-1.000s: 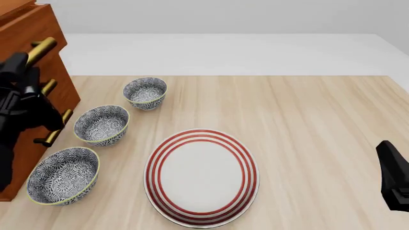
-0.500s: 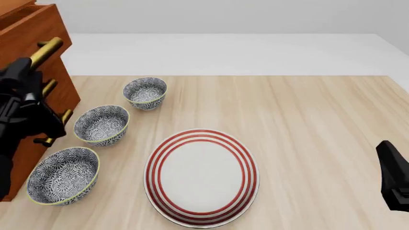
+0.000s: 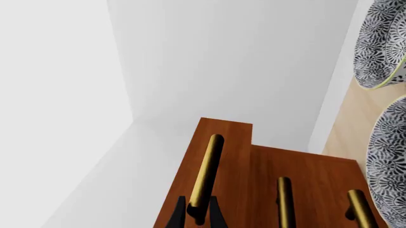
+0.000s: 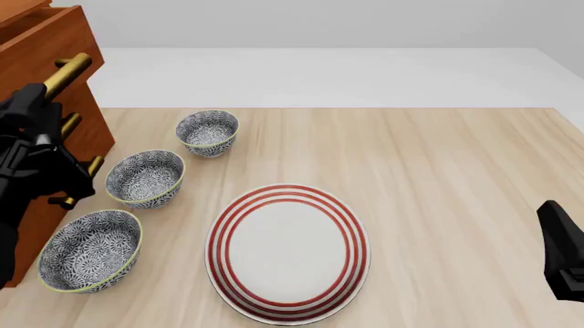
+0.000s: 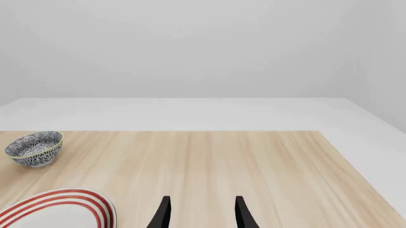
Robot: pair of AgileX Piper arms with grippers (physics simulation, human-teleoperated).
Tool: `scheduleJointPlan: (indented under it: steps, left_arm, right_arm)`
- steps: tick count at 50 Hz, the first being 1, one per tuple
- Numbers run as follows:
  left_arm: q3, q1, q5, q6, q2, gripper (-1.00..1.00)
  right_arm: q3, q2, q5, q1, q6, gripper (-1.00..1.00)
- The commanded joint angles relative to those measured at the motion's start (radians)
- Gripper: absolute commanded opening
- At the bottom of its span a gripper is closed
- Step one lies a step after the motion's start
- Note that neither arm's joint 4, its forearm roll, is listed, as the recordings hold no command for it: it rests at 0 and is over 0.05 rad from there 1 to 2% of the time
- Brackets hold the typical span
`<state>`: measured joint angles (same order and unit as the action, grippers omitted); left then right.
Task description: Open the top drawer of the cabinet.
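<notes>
The reddish-brown cabinet (image 4: 91,126) stands at the table's left edge. Its top drawer (image 4: 41,41) juts out a little past the two lower drawers. In the left wrist view the top drawer (image 3: 235,142) steps forward from the cabinet (image 3: 317,175) front. My left gripper (image 3: 197,216) is shut on the drawer's brass bar handle (image 3: 206,166), one finger on each side. From the front, the left gripper (image 4: 41,96) sits at the near end of the handle (image 4: 68,70). My right gripper (image 5: 201,213) is open and holds nothing. It hovers at the table's near right (image 4: 554,222).
Three patterned bowls (image 4: 207,132) (image 4: 145,177) (image 4: 89,249) line up just right of the cabinet, close to my left arm. A red-rimmed white plate (image 4: 287,251) lies at the front centre. The two lower brass handles (image 3: 285,199) (image 3: 360,206) sit flush below.
The top drawer has slid slightly further out of the cabinet, with my left gripper moving along on its handle. The right arm has stayed still.
</notes>
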<state>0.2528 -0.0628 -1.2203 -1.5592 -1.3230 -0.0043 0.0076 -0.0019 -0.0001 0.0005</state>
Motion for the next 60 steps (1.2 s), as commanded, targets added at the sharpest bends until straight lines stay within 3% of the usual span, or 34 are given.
scheduleJointPlan:
  steps: [1, 41, 42, 60]
  left_arm:
    - [-0.112, -0.005, 0.0, -0.006, -0.028, -1.0]
    - [-0.105, 0.0, 0.0, 0.019, -0.037, -1.0]
    - [-0.097, -0.006, 0.0, 0.022, -0.039, 1.0]
    - [-0.119, 0.007, 0.0, 0.032, 0.004, 1.0]
  right_arm:
    - [0.0, 0.0, 0.0, 0.0, 0.0, 1.0]
    - [0.0, 0.0, 0.0, 0.0, 0.0, 1.0]
    - [0.0, 0.0, 0.0, 0.0, 0.0, 1.0]
    - [-0.021, 0.001, 0.02, 0.01, 0.0, 1.0]
